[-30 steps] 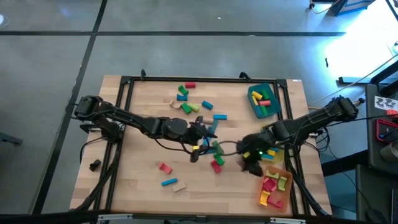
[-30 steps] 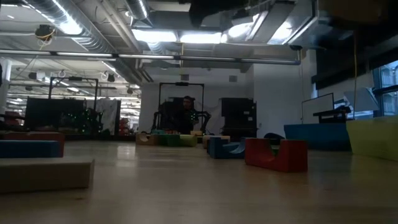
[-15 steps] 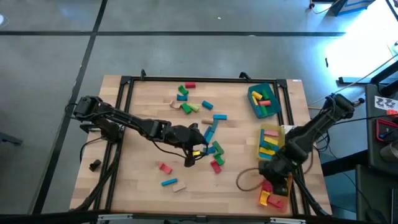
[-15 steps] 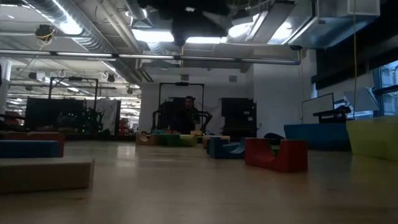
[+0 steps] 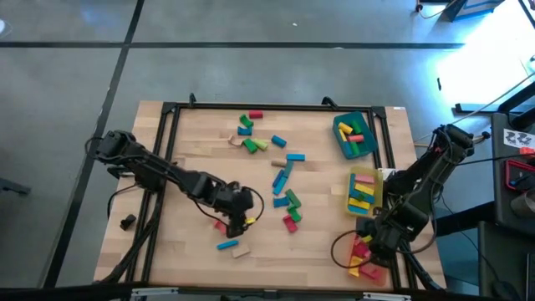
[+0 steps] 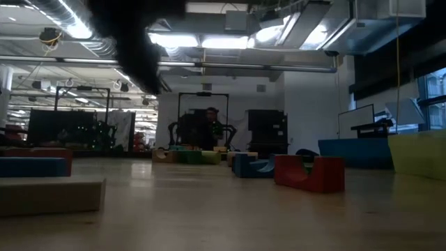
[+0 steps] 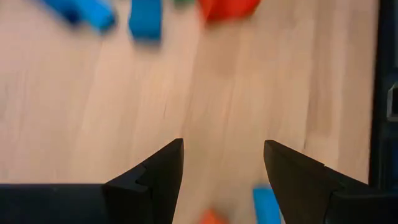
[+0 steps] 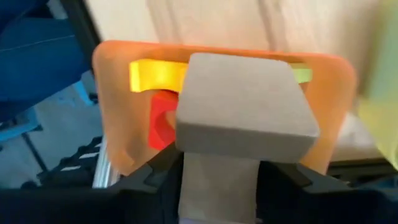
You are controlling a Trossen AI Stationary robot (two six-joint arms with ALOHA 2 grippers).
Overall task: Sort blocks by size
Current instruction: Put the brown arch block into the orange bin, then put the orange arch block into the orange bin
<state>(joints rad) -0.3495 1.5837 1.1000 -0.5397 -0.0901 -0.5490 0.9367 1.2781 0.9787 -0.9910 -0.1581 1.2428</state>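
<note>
Over the orange plastic tray [image 5: 374, 251] at the near right corner of the wooden surface [image 5: 192, 167], the right hand [image 8: 219, 168] pinches a plain wooden block [image 8: 242, 109] above red and yellow pieces. Left of that tray, the left hand [image 7: 222, 163] hovers spread and empty above bare wood. Farther off, beyond the tray, lie loose coloured wooden blocks [image 5: 284, 180], a yellow tray [image 5: 363, 191] and a teal tray [image 5: 353, 134].

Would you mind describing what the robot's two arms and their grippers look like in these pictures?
Both arms are dark, slender and jointed, with black cables looping beside them. The left gripper has two matte black fingers with angular, wedge-shaped tips and stepped inner edges. The right gripper is the same dark colour; its wrist view shows only the black bases of its fingers. A small yellow mark is visible on the left gripper.
</note>
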